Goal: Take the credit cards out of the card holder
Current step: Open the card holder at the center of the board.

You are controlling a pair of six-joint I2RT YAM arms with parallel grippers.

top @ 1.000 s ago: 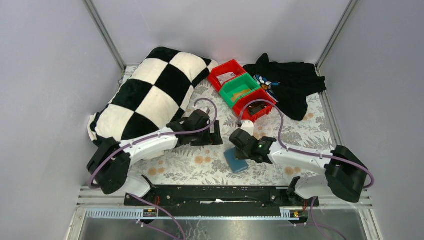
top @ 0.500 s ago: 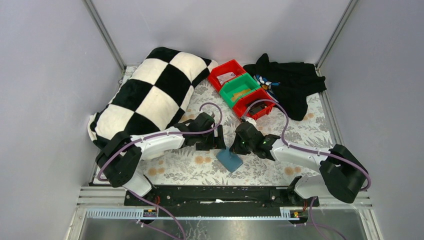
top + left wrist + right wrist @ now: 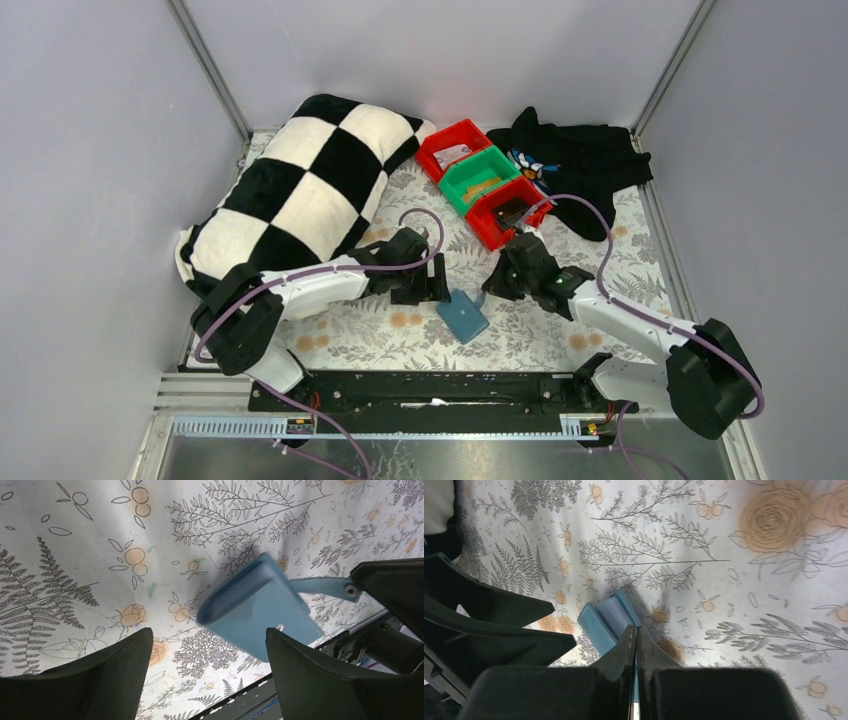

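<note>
The teal-blue card holder (image 3: 462, 317) lies folded on the flowered table between my two grippers. In the left wrist view the card holder (image 3: 260, 607) shows its stitched outer panel, and its strap tab (image 3: 322, 586) with a small snap stretches right to the right gripper (image 3: 392, 580). My right gripper (image 3: 634, 632) is shut on this thin strap, with the card holder (image 3: 606, 620) just beyond its tips. My left gripper (image 3: 207, 640) is open and empty, its fingers on either side of the holder's near end. No credit cards show; the holder's inside is hidden.
A black-and-white checked pillow (image 3: 300, 190) fills the back left. A row of red and green bins (image 3: 480, 180) stands at the back middle, with a black cloth (image 3: 580, 165) to their right. Grey walls close in both sides.
My right gripper has moved from over the holder to its right and back, shut on the strap. My left gripper has lowered slightly beside the holder. The holder has shifted slightly left.
</note>
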